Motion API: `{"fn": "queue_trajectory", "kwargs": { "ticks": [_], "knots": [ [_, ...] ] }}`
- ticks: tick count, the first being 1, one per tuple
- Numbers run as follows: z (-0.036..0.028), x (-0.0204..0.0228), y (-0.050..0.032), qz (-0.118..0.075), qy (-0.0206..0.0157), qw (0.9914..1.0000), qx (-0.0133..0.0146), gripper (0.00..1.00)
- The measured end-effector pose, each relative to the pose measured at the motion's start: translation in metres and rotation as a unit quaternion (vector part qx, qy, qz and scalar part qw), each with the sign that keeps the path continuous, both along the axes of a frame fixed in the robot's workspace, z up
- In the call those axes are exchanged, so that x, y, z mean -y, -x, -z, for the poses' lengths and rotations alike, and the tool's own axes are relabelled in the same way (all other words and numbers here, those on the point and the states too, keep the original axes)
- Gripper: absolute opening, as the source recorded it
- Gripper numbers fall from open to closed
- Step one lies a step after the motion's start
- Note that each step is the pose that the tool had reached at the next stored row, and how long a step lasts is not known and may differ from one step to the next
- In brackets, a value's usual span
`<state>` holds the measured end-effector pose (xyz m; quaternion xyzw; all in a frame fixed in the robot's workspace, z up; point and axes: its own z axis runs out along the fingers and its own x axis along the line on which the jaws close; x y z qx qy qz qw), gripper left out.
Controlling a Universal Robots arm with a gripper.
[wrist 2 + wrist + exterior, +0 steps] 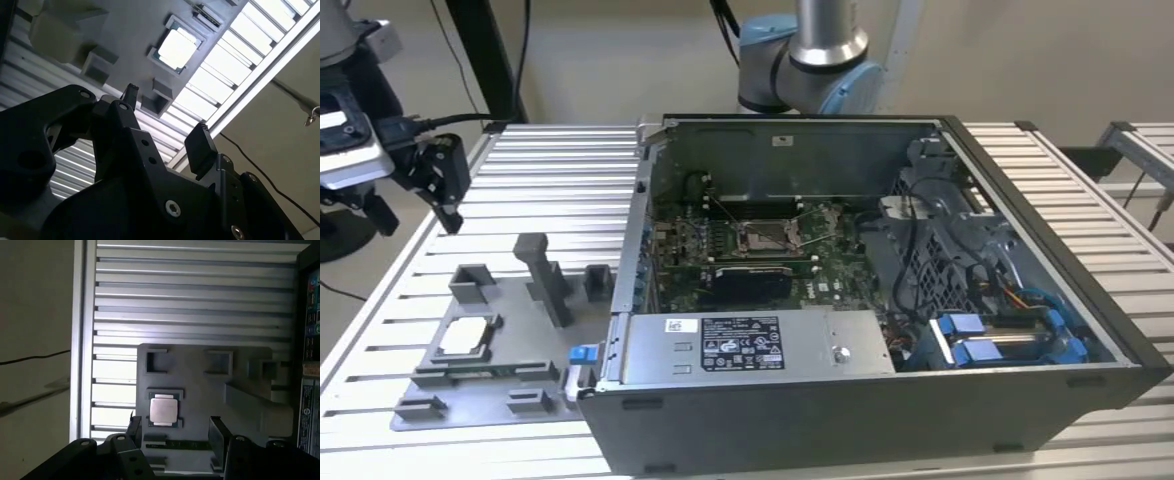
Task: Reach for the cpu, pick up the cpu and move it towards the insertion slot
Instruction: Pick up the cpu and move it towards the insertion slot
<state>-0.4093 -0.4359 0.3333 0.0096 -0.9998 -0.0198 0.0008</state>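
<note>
Hovering pointed down, gripper spread & empty, cpu ahead, apart, on fixture; table edge beside.

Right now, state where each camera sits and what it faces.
Exterior view: stands off, looking down on table, computer case, arm; claw at the exterior view's left.
First wrist view: at the wrist, looking past the open claw onto the cpu on the fixture plate.
Second wrist view: likewise, at a slant.
All three show the cpu.
</note>
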Motion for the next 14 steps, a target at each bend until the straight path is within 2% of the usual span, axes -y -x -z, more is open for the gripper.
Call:
{"fn": "queue_trajectory", "kwargs": {
  "ticks": [14],
  "knots": [
    [0.0242, 0.0, 0.0022, 0.0, -0.0002, 1.0, 0.0, 1.0]
  ]
}}
